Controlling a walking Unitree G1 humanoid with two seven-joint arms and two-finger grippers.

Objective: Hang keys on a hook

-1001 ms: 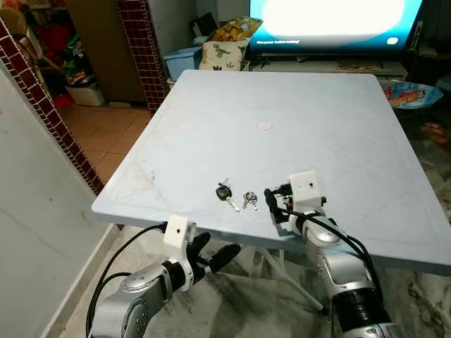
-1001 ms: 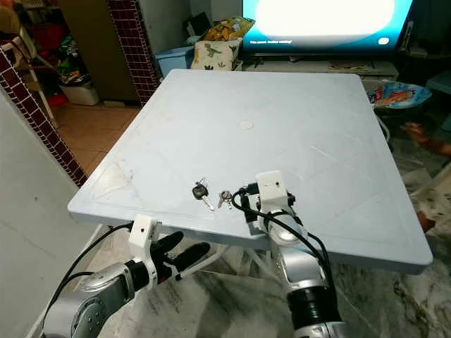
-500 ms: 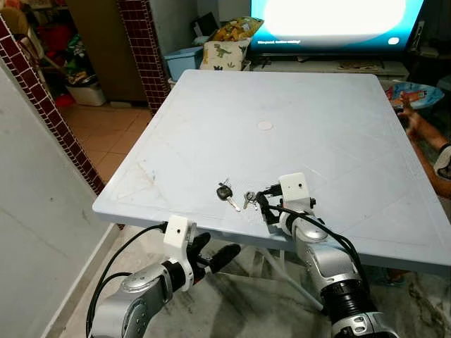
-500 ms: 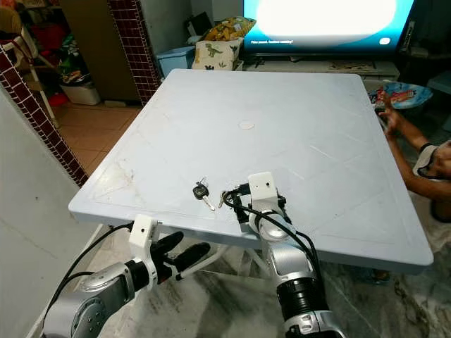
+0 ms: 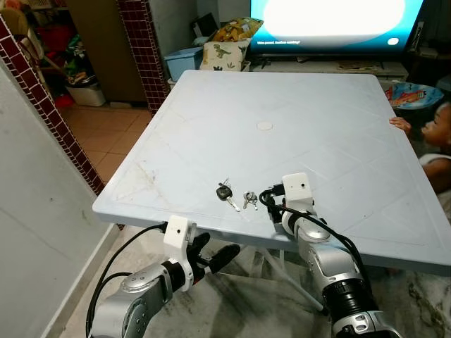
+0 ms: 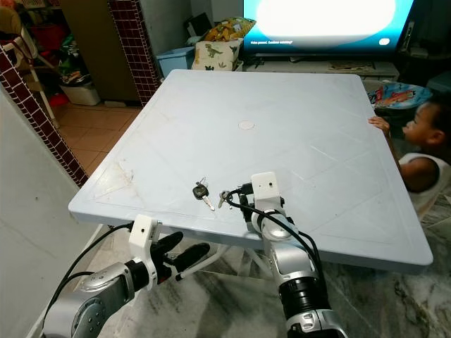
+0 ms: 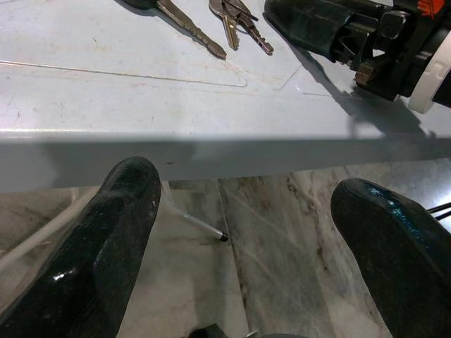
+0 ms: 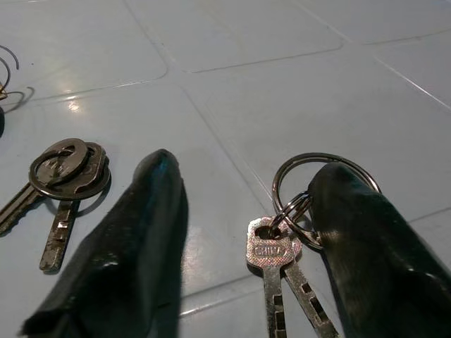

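**Right gripper at keys on table, nothing gripped**

The right gripper (image 8: 239,232) rests low on the table (image 5: 317,120) near its front edge, fingers apart. A ringed pair of silver keys (image 8: 285,243) lies flat between the fingers, the ring touching one finger (image 8: 366,239) (the other finger stands clear of it). A second silver pair (image 8: 60,183) lies just beyond that other finger. A black-headed key (image 5: 225,193) lies further to the robot's left, near the silver ones. All keys are on the table surface; none is lifted.

The left gripper (image 7: 246,232) hangs below the front edge of the table, fingers wide apart, holding nothing.

A person (image 6: 423,151) sits at the table's right side, one hand (image 6: 378,124) on the edge
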